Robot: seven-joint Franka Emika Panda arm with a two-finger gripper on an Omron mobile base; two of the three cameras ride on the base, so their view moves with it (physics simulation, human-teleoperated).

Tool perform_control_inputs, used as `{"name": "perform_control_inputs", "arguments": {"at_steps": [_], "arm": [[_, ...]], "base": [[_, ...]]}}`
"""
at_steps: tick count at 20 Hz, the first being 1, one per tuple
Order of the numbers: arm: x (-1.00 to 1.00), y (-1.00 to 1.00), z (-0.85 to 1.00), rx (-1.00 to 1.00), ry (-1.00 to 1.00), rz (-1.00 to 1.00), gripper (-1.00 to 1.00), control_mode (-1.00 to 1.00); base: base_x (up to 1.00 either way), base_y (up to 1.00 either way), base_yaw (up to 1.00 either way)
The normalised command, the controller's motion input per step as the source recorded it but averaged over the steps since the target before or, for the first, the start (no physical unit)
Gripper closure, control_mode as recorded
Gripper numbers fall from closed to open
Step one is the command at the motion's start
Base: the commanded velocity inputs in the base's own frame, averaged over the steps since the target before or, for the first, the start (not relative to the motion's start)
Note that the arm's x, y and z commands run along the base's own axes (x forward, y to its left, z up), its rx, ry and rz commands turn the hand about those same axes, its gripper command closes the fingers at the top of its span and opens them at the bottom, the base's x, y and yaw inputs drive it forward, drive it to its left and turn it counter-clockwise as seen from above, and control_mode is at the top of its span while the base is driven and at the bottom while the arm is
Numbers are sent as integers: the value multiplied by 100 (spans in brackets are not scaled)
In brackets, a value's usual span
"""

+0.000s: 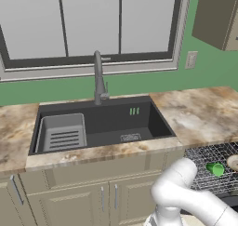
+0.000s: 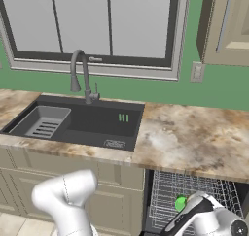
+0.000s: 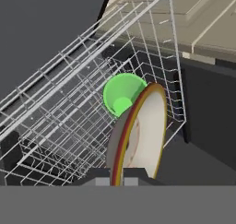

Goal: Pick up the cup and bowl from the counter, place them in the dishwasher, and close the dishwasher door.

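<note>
While cup (image 3: 123, 96) lies in rack (image 3: 60, 121), gripper (image 3: 118, 180) grips bowl (image 3: 143, 131).

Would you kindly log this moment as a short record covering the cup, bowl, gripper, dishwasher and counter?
cup: lying in the wire rack, mouth toward the hand camera
bowl: on edge, clamped at its rim
gripper: shut on the bowl, over the rack
dishwasher: open, rack pulled out
counter: marbled stone, dark sink inset

The counter (image 1: 200, 113) is showing as polished, marbled beige-brown stone; the sink (image 1: 100, 122) is looking matt dark; the faucet (image 1: 98, 78) is reading as brushed grey metal; the dishwasher rack (image 3: 69, 112) is appearing as thin grey wire; the cup (image 3: 123, 95) is looking like smooth, plain green plastic; the bowl (image 3: 143, 135) is showing a smooth, pale, faintly glossy face.
</note>
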Motion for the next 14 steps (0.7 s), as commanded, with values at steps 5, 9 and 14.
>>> {"name": "perform_control_inputs", "arguments": {"at_steps": [5,9,14], "arm": [[30,-26,-46,0,0,0,100,-100],[24,-26,-47,0,0,0,100,-100],[24,-27,-43,0,0,0,100,-100]], "base": [[0,0,0],[0,0,0],[0,0,0]]}}
